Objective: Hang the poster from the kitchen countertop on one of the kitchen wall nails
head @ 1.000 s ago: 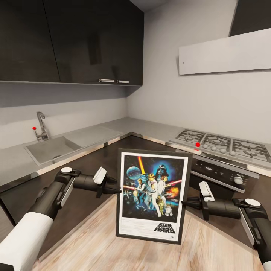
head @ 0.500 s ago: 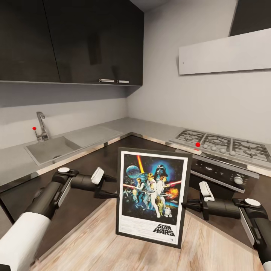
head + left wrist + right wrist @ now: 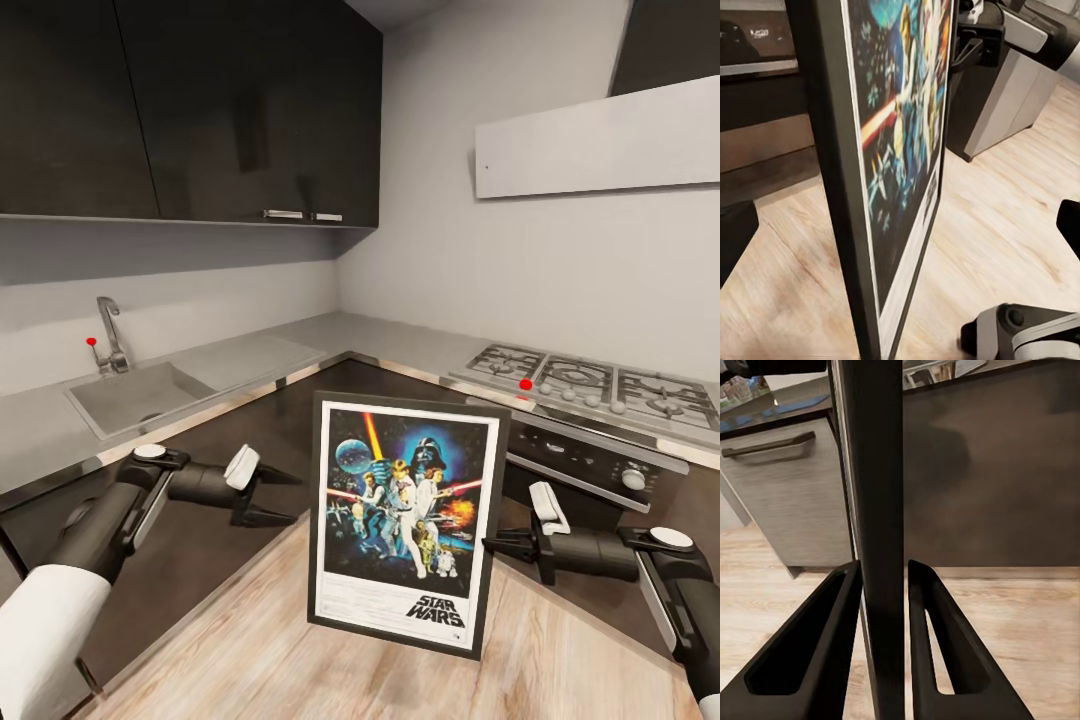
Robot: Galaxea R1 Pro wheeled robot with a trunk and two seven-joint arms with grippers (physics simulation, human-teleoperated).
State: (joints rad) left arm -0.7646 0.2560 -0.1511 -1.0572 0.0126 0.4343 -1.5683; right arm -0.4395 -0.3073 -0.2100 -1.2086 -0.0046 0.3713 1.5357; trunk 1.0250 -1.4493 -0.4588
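The poster [image 3: 405,520], a framed Star Wars picture, stands upright in the air in front of me, above the wooden floor. My right gripper [image 3: 488,543] is shut on its right edge; in the right wrist view the two dark fingers [image 3: 821,637] press the frame's thin edge [image 3: 881,510] from both sides. My left gripper [image 3: 292,497] hangs open a short way left of the poster, not touching it. The left wrist view looks at the poster [image 3: 900,150] from the side. The kitchen countertop [image 3: 250,355] runs along both walls behind. A tiny dark dot [image 3: 487,167] marks the pale panel; whether it is a wall nail I cannot tell.
A sink [image 3: 140,395] with a tap [image 3: 110,335] is set in the left worktop. A steel gas hob [image 3: 590,385] lies at the right, with an oven front [image 3: 590,465] below. Dark wall cabinets [image 3: 200,110] hang above the left counter. Wooden floor [image 3: 260,650] lies below.
My left gripper has let go of the poster's left edge and drawn back to the left, its fingers now open. The poster and the right gripper have stayed put.
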